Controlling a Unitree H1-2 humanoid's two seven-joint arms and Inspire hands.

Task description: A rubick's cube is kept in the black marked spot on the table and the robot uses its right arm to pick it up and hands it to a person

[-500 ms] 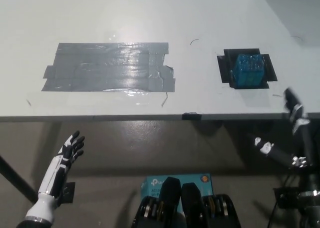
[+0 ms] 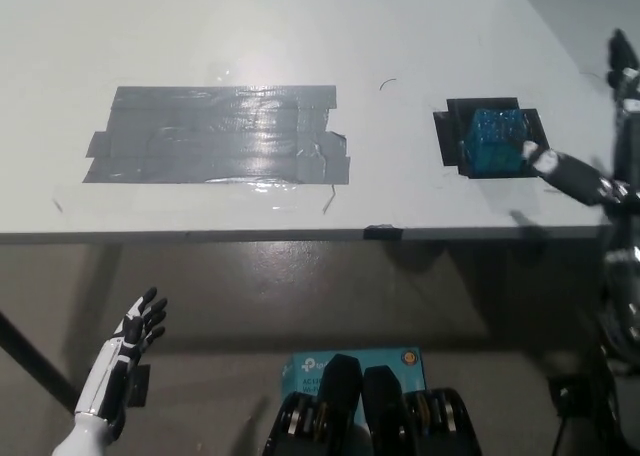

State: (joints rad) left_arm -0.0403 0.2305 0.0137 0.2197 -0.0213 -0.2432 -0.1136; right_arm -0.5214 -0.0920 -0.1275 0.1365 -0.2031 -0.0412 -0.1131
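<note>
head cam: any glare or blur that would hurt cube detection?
Head view: glare sits on the grey tape patch, away from the cube; the cube looks slightly soft but distinct on its black mark; the right hand casts a faint shadow beside it.

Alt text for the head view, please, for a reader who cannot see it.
The black right hand, fingers apart, reaches over the white table beside a blue Rubik's cube sitting on a black marked spot. A grey tape patch lies left; the white left hand hangs open below the table edge.

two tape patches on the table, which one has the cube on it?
The small black patch at the right, beside the right hand. The Rubik's cube sits on it; the large grey patch is bare.
</note>
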